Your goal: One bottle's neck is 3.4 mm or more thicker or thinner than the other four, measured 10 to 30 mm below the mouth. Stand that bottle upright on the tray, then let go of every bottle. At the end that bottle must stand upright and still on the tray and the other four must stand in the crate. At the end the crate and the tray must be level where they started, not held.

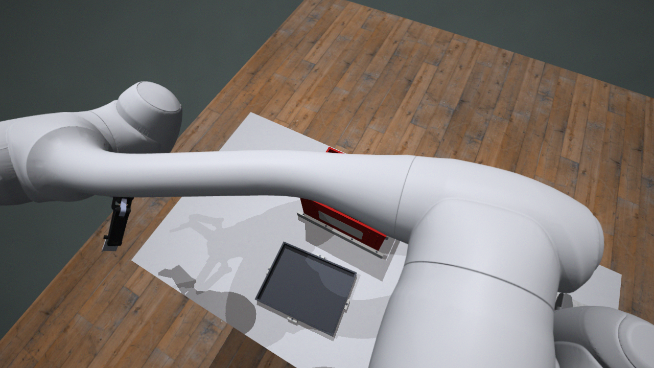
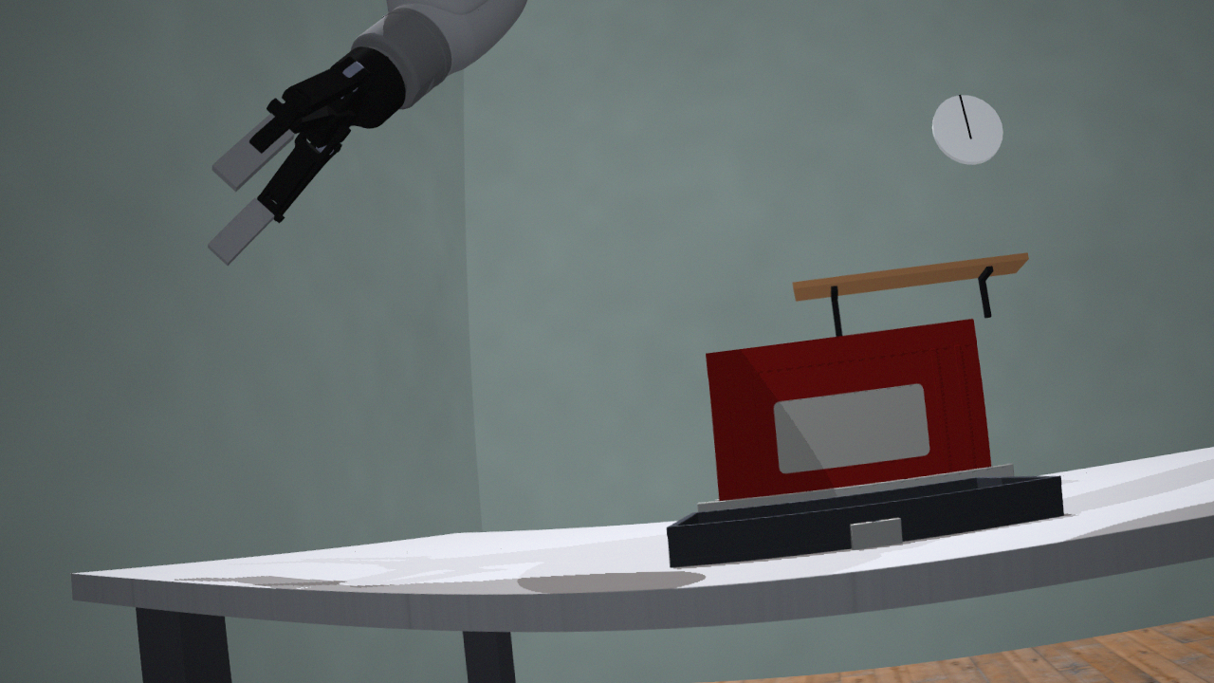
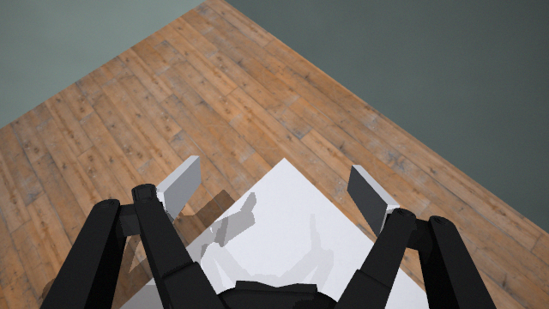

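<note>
From above, the arm (image 1: 256,174) spans over the red crate (image 1: 343,224), blocking descent there, while the tray (image 1: 308,288) lies open from overhead.

The white arm (image 1: 274,174) (image 2: 475,29) lay across the red crate (image 1: 340,224) (image 2: 959,407) from overhead, hiding its middle; whatever stood inside, I couldn't see. From the side, the crate's front wall blocked its inside, and the dark tray (image 1: 307,289) (image 2: 763,539) covered part of its foot. The tray's floor was mostly lost behind its own rim. Overhead, the forearm hid most of the pincer (image 1: 109,247) (image 2: 222,216) (image 3: 276,189), and the side view cut the arm off at the top.
</note>
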Action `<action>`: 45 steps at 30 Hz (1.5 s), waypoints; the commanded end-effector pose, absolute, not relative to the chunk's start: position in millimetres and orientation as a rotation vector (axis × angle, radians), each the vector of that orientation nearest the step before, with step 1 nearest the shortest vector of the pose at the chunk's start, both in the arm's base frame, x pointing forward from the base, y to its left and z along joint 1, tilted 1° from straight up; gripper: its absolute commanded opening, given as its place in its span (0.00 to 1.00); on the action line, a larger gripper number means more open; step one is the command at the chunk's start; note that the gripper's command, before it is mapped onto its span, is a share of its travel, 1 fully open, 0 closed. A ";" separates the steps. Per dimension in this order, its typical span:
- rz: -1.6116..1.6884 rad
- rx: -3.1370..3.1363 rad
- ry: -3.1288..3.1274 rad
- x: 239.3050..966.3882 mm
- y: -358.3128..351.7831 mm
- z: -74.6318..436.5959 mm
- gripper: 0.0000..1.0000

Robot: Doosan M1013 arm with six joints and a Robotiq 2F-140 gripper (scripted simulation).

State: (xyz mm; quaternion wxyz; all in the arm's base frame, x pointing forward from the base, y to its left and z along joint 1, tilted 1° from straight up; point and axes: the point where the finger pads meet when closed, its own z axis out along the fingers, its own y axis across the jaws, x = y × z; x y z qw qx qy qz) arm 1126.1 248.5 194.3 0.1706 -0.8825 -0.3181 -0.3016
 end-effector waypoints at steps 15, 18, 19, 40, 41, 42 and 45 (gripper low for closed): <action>-0.857 -2.506 -0.903 1126.1 248.5 194.7 1.00; -0.856 -2.507 -0.904 1125.6 247.7 194.6 1.00; -0.850 -2.514 -0.907 1122.6 242.2 194.4 1.00; -0.565 -2.733 -1.030 970.1 39.7 184.5 1.00; -0.550 -2.742 -1.035 961.6 31.1 184.1 1.00; -0.534 -2.750 -1.040 952.9 22.7 183.7 1.00; -0.485 -2.774 -1.054 926.1 -2.0 182.5 1.00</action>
